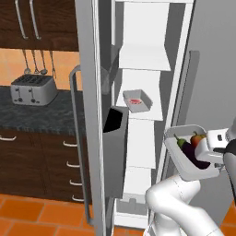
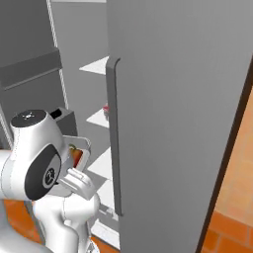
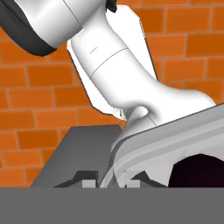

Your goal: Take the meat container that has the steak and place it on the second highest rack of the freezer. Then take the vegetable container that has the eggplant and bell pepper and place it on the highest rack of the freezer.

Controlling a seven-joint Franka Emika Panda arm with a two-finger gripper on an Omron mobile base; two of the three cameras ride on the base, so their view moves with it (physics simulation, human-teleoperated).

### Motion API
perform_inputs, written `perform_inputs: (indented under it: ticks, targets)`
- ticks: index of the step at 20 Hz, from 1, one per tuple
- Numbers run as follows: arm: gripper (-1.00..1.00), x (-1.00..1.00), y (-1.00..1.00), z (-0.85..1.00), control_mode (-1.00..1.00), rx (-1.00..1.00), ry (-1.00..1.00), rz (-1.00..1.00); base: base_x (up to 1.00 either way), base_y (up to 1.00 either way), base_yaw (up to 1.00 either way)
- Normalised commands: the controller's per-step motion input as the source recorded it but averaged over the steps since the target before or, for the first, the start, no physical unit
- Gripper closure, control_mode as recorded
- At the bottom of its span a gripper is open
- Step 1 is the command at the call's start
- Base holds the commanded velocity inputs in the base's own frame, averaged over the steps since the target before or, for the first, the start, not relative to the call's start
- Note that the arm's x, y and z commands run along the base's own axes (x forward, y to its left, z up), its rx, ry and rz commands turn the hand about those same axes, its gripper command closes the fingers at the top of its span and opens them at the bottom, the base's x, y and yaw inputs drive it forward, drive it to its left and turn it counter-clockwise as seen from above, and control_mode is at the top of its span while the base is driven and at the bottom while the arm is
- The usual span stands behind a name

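Observation:
The freezer (image 1: pixel 143 60) stands open, its white shelves in view. A white meat container (image 1: pixel 138 100) with the red steak (image 1: pixel 135 101) rests on the second highest rack (image 1: pixel 152 113). To the lower right, in front of the freezer, my gripper (image 1: pixel 211 151) is shut on the rim of the vegetable container (image 1: pixel 184 161), which is roughly level. The dark eggplant (image 1: pixel 193 156) and orange-red bell pepper (image 1: pixel 198 138) lie inside it. In the hand view the container rim (image 3: pixel 144 148) runs between my gripper's (image 3: pixel 111 180) tips, with the eggplant (image 3: pixel 197 170) at lower right. The vegetable container (image 2: pixel 83 150) peeks out beside the arm.
The open freezer door (image 1: pixel 90 115) with its bar handle (image 1: pixel 74 138) and a grey door bin (image 1: pixel 115 152) stands left of the shelves. The closed grey door (image 2: pixel 173 123) is on the right. A toaster (image 1: pixel 32 89) sits on the dark counter (image 1: pixel 41 117) at left.

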Motion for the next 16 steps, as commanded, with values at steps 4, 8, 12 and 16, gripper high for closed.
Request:
perform_inputs:
  ticks: [4, 8, 12, 16]
  targets:
    - [1.00, 0.00, 0.00, 0.00, 1.00, 0.00, 0.00, 0.00, 0.56, 0.20, -0.23]
    - [1.00, 0.00, 0.00, 0.00, 1.00, 0.00, 0.00, 0.00, 0.04, 0.44, -0.01]
    - [1.00, 0.00, 0.00, 0.00, 1.00, 0.00, 0.00, 0.00, -0.02, 0.21, -0.01]
    - [1.00, 0.00, 0.00, 0.00, 1.00, 0.00, 0.00, 0.00, 0.00, 0.00, 0.00]
